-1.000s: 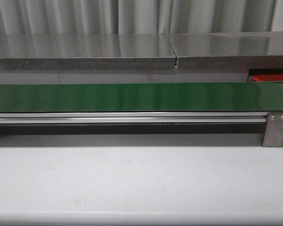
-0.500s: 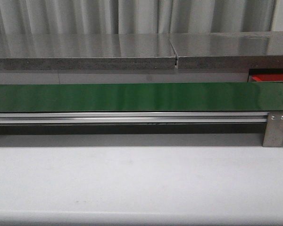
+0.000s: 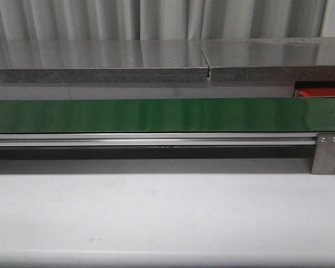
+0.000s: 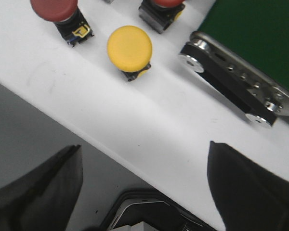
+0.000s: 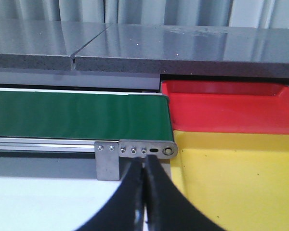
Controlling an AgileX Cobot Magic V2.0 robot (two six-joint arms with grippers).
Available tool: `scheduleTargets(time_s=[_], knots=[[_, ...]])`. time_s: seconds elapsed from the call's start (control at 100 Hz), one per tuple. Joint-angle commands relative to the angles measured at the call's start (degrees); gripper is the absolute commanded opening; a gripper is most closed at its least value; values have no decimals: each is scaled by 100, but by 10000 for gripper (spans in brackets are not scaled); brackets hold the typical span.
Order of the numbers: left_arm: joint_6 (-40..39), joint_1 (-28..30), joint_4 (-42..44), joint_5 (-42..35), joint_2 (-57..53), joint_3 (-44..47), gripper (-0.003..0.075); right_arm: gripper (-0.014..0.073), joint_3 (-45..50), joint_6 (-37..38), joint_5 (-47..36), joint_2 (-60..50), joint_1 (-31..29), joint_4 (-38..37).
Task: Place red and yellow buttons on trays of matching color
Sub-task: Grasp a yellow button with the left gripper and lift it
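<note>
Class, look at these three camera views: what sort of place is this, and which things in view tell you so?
Probably a lab or factory-style sorting station: a green conveyor belt on a white table, push buttons such as a yellow button waiting beside it, and a red tray and a yellow tray at the belt's end.

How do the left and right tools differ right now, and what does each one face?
The left tool is open, its dark fingers spread wide apart; the right tool is shut, fingers pressed together. The left one looks down on a yellow button and two red buttons on the white table; the right one faces the red tray and yellow tray past the green belt's end. Both hold nothing.
</note>
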Motion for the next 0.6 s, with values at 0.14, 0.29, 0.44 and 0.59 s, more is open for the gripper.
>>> scheduleTargets(time_s=[0.14,0.29,0.44,0.59], knots=[[-65,112,-134,-354,716,-474,532,-116,-123,2,-419,-103,15,-54],[-65,112,-320,-380,1194,-751,531,-116,-123,2,-419,-103,15,-54],[-65,112,-285,-467,1583,-1028,531,-116,-123,2,-419,-103,15,-54],[-144,112,-285,-527,1950,-1312,531,-116,-123,2,-419,-103,15,-54]])
